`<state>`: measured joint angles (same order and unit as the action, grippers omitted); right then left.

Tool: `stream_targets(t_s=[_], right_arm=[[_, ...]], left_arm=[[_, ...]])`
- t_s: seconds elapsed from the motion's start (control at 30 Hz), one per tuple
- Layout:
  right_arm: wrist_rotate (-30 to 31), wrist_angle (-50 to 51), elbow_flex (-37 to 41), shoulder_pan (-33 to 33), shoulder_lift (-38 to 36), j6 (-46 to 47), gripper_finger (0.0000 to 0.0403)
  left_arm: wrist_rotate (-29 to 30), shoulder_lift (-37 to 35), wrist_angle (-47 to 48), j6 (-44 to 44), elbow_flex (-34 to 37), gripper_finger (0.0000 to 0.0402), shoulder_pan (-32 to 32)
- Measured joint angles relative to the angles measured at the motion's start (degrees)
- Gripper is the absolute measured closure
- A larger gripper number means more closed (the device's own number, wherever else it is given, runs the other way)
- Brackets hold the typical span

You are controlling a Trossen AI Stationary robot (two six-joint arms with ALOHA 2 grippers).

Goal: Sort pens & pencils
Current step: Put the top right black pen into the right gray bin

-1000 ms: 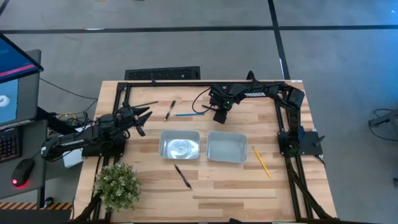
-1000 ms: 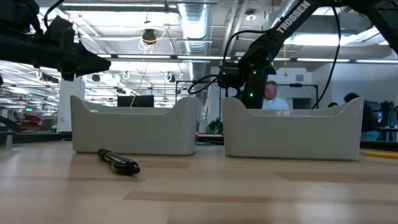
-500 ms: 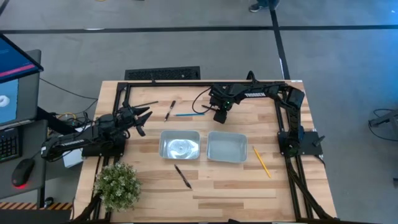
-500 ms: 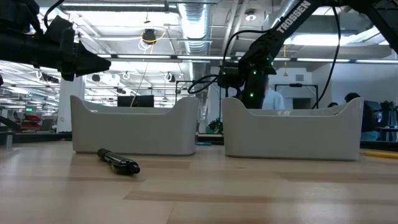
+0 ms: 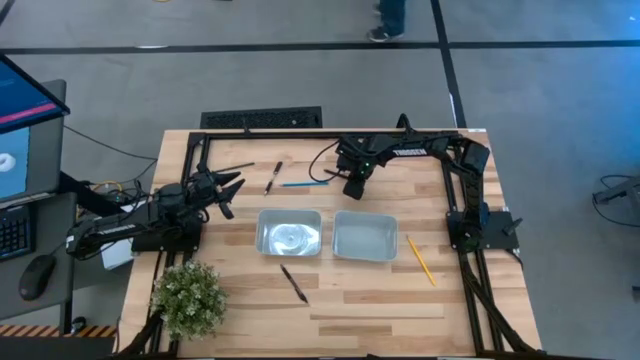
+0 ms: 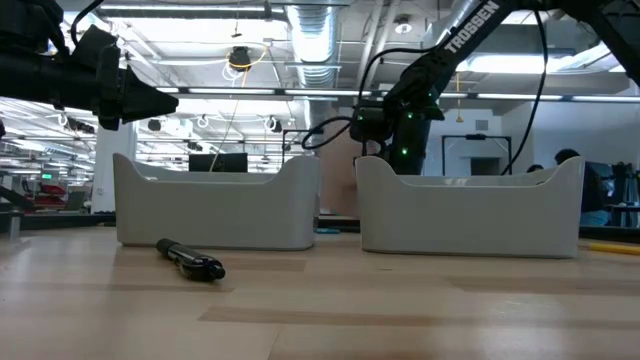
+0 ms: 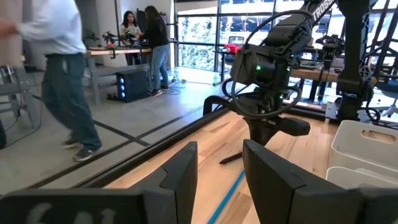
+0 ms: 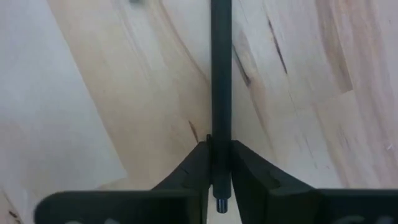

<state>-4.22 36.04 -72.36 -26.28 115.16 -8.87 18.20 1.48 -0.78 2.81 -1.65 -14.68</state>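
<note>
Near the worktop's far edge, the right gripper (image 8: 219, 163) has its fingers closed on a thin dark pen (image 8: 221, 87) lying on the wood: the pick-up step. Next, it likely needs lifting and carrying to a tray (image 5: 364, 237). The left gripper (image 5: 232, 190), partly open and empty, waits near the left edge.

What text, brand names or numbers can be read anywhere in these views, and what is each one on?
"TROSSEN": white letters on the right arm, read in the low view.
"TRO...": the start of the same lettering on that arm, cut off by the edge of the left wrist view.
Monitor beside the table: its screen content is too small to read.
No other legible text.
</note>
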Motion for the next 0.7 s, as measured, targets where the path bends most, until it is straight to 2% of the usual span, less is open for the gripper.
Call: stream_targets(t_s=[0.7], right_arm=[[1.28, -0.95, 0.05, 0.07, -1.31, 0.33, 0.0331]], left_arm=[[0.00, 0.00, 0.00, 0.00, 0.00, 0.0283, 0.00]])
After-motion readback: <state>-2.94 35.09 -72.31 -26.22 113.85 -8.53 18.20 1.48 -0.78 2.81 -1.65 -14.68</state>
